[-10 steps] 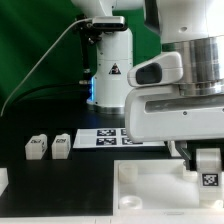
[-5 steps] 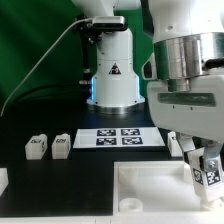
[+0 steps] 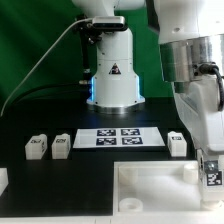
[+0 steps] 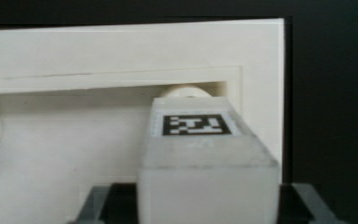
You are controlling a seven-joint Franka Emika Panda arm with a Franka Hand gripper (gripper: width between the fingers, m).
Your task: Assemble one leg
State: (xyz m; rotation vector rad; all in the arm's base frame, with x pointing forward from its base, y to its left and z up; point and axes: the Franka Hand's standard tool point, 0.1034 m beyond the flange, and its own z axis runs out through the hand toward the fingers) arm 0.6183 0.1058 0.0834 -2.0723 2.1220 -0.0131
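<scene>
One leg (image 4: pixel 197 140) sat pinched in the gripper (image 4: pixel 201 203), jaws closed onto its sides — long axis running straight out from the tool — with its tip at a round corner socket (image 4: pixel 186 92) of the white panel (image 4: pixel 87 60) directly ahead.

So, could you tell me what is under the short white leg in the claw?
The wide flat white plastic panel with its raised rim lies beneath the chunky white tagged leg. A round socket peeks past its tip; the leg covers the rest, so contact is unclear.
</scene>
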